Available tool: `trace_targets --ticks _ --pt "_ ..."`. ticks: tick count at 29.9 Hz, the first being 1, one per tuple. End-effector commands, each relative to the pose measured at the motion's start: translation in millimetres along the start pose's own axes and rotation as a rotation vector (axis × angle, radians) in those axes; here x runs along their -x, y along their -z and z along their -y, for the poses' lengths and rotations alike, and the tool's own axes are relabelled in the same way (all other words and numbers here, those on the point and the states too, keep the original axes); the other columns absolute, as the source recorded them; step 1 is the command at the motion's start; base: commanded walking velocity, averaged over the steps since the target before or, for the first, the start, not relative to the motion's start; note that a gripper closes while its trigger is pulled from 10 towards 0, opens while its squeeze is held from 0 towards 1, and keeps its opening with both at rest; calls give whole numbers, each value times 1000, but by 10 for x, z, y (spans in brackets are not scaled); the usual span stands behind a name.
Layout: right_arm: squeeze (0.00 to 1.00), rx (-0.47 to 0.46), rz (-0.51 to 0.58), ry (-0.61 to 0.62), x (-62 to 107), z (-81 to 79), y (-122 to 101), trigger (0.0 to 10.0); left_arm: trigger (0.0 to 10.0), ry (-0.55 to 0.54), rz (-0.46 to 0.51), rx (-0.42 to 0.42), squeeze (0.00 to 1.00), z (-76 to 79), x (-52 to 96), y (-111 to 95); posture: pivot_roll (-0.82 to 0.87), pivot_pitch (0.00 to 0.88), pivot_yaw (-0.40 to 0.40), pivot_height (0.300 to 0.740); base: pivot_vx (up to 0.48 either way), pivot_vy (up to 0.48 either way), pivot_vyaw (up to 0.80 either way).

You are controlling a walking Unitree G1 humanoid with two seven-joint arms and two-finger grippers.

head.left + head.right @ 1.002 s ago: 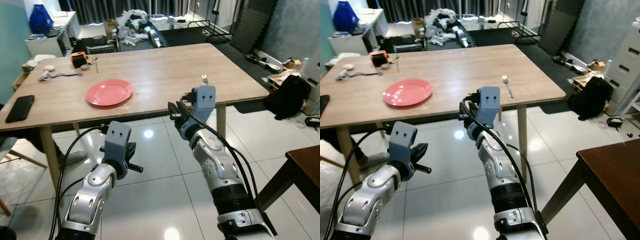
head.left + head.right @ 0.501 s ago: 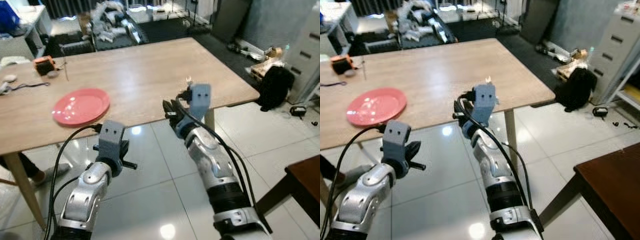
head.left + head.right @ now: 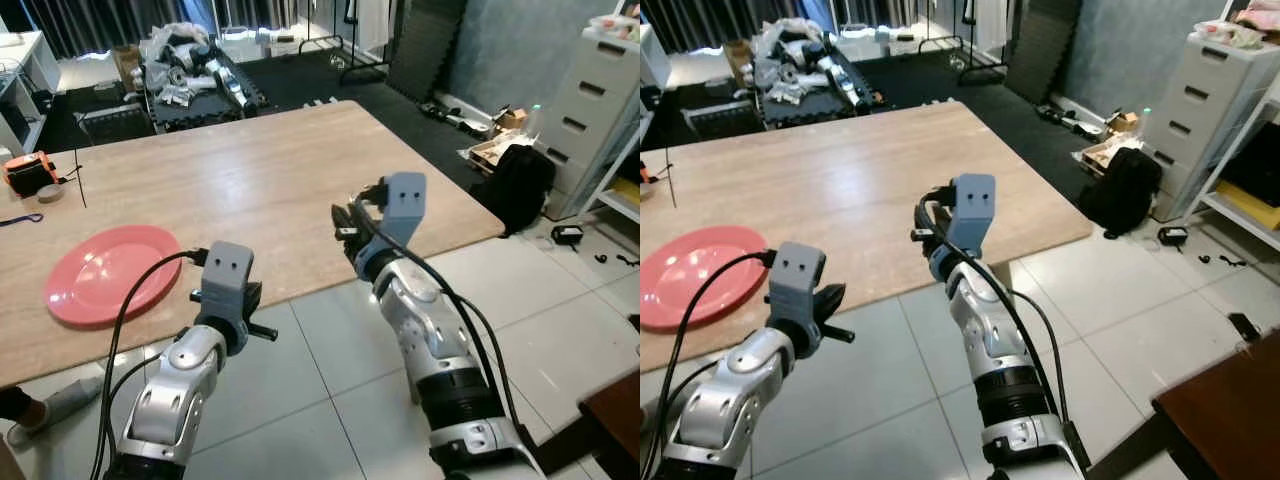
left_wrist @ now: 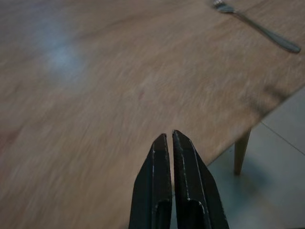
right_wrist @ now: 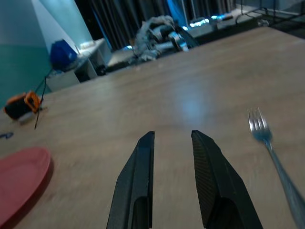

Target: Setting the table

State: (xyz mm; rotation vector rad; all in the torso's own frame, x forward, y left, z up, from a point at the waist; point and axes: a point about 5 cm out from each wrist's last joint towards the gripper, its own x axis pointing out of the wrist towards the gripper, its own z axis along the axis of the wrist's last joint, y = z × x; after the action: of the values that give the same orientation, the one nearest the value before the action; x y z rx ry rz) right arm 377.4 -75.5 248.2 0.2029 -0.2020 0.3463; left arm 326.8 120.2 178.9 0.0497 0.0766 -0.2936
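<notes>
Broad table [image 3: 230, 180] of pale, grainy wood on slim legs, over glossy white floor tiles [image 3: 330, 400]. Flat round red plate [image 3: 110, 273] lying smooth and shiny near the near edge, toward the robot's left. Slender metal fork [image 5: 274, 152] resting on the wood just beside the right gripper [image 5: 172, 143], tines pointing away. Right gripper's tapered black fingers parted a little, holding nothing, hovering low over the tabletop. Left gripper [image 4: 168, 143] pressed closed and empty, poised at the table's edge. Small orange gadget [image 3: 30, 170] at the far left.
</notes>
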Motion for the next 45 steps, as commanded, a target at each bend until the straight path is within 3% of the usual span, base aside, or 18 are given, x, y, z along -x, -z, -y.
trace_targets --ticks 1,8,13,14,17,18,23,32,38,45 --pt "0 0 -10 7 13 23 34 10000 10000 4 -16 2 0 17 5 48 -10 101 127 740 472 0 0" --pt "0 19 -12 18 13 36 39 10000 10000 5 -15 -1 0 15 2 40 -10 101 127 740 475 0 0" --pt "0 118 -25 57 16 120 52 10000 10000 8 -21 2 0 17 3 48 -6 97 127 740 194 0 0" --pt "0 221 -25 86 21 203 37 10000 10000 37 -15 2 0 39 14 39 -6 97 127 740 0 0 0" --pt "0 285 -37 121 32 304 36 10000 10000 71 -8 2 0 69 36 26 -3 97 125 740 0 0 0" --pt "0 363 -44 147 41 394 10 10000 10000 98 -2 15 0 82 66 19 -3 97 125 740 0 0 0" --pt "0 396 -91 220 74 617 8 10000 10000 90 -1 21 0 43 119 35 8 106 116 740 0 0 0" --pt "0 409 -166 261 98 819 37 10000 10000 59 -17 8 0 -42 172 75 20 125 97 740 0 0 0" --pt "0 355 -326 232 87 1031 85 10000 10000 6 -23 -15 0 -232 244 64 27 149 61 740 0 0 0" --pt "0 336 -397 241 135 1151 166 10000 10000 -28 -22 -27 0 -330 295 36 32 178 46 740 0 0 0"
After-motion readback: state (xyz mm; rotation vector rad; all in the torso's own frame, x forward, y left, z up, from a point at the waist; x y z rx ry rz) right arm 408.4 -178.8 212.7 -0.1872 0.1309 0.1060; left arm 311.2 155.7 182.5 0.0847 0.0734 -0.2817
